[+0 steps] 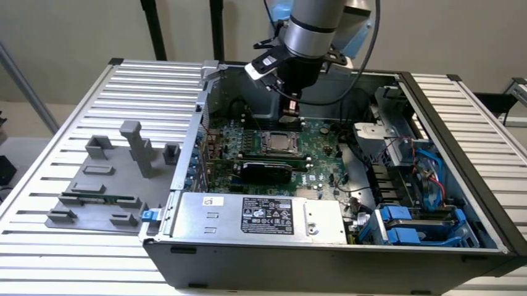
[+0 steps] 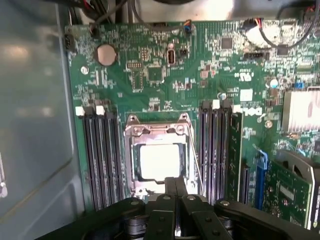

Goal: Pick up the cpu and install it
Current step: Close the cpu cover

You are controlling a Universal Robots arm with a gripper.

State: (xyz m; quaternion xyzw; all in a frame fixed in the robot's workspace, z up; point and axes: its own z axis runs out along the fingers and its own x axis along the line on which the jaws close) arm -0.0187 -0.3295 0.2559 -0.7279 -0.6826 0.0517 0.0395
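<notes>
I see a plain beige wall [image 1: 74,31] across the far side, evenly lit, with no hard shadows on it. Two black poles [image 1: 152,28] stand upright in front of it, left of centre. The table [image 1: 157,86] is silver ribbed metal, and its slats catch a soft light. Past its left edge I get pale floor [image 1: 21,132] and a slanting grey bar [image 1: 24,83].
</notes>
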